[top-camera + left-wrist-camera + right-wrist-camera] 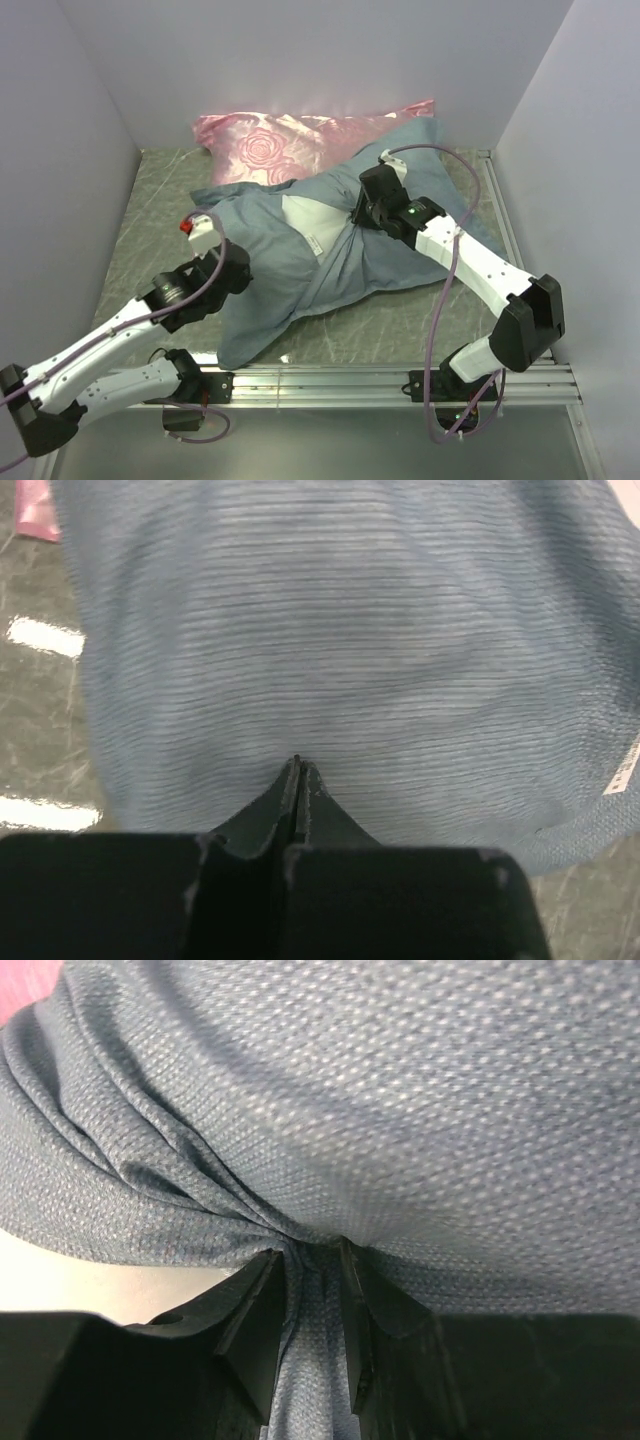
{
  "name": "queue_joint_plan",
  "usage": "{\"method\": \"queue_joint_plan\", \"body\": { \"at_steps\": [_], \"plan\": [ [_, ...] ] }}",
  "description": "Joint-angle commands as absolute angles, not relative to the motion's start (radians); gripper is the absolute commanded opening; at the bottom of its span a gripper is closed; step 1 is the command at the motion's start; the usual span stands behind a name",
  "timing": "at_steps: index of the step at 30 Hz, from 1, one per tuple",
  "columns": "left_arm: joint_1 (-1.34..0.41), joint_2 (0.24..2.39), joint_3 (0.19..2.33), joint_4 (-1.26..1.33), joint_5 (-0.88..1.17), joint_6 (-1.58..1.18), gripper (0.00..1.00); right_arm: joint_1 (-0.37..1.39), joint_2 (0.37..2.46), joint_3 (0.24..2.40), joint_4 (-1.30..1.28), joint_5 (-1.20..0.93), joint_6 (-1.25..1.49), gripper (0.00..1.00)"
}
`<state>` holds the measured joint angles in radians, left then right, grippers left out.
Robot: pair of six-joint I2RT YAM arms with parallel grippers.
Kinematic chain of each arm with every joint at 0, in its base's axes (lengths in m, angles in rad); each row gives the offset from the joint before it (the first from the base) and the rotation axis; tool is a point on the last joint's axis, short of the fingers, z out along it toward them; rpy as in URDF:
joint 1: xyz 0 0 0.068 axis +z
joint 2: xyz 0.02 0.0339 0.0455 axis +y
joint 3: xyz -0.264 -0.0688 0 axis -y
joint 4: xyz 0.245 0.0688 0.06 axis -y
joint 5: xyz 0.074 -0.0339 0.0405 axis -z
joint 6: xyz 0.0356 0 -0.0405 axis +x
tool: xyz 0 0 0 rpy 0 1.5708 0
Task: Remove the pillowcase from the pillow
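The slate blue-grey pillowcase (380,250) lies spread across the middle of the table. The white pillow (305,222) shows through its opening, with a small tag (314,245) on it. My right gripper (368,207) is part open around a bunched fold of the pillowcase (420,1100); the fabric runs down between its fingers (262,1310), and a strip of pale pillow (60,1272) shows at the left. My left gripper (298,767) is shut at the pillowcase's left edge (330,650). Its tips hover above the cloth, with nothing visible between them. In the top view the left gripper (232,262) sits at the cover's left side.
A shiny pink rose-patterned pillow (290,140) lies along the back wall, partly under the pillowcase. White walls close in the left, back and right. An aluminium rail (350,380) runs along the near edge. Marbled grey-green tabletop (160,210) shows at the left.
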<state>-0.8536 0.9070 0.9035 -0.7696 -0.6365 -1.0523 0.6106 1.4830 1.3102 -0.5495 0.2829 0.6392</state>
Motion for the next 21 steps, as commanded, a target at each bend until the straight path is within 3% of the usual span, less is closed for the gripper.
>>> {"method": "queue_joint_plan", "body": {
  "at_steps": [1, 3, 4, 5, 8, 9, 11, 15, 19, 21],
  "plan": [
    [-0.839, 0.813, 0.874, -0.760, -0.626, -1.066, 0.01, 0.545, 1.439, 1.250, -0.545, 0.344, 0.634, 0.35],
    [-0.838, 0.781, 0.882, -0.706, -0.595, -1.002, 0.03, 0.549, 1.424, 1.238, -0.522, 0.302, 0.634, 0.35],
    [-0.839, 0.778, 0.890, -0.677, -0.583, -0.979, 0.12, 0.554, 1.420, 1.233, -0.517, 0.295, 0.632, 0.35],
    [-0.839, 0.796, 0.919, -0.631, -0.550, -0.959, 0.38, 0.557, 1.424, 1.230, -0.514, 0.290, 0.635, 0.35],
    [-0.839, 0.932, 1.070, -0.667, -0.578, -0.923, 0.70, 0.578, 1.430, 1.229, -0.517, 0.294, 0.637, 0.35],
    [-0.839, 0.972, 1.110, -0.675, -0.592, -0.916, 0.74, 0.583, 1.437, 1.227, -0.514, 0.296, 0.643, 0.35],
    [-0.842, 1.096, 1.214, -0.707, -0.649, -0.914, 0.81, 0.589, 1.443, 1.227, -0.514, 0.296, 0.646, 0.34],
    [-0.842, 1.265, 1.359, -0.768, -0.699, -0.954, 0.84, 0.597, 1.450, 1.233, -0.518, 0.298, 0.649, 0.34],
    [-0.844, 1.328, 1.396, -0.729, -0.695, -0.934, 0.83, 0.598, 1.445, 1.239, -0.523, 0.299, 0.649, 0.34],
    [-0.842, 1.356, 1.402, -0.736, -0.701, -0.933, 0.74, 0.598, 1.447, 1.241, -0.526, 0.298, 0.644, 0.34]
  ]
}}
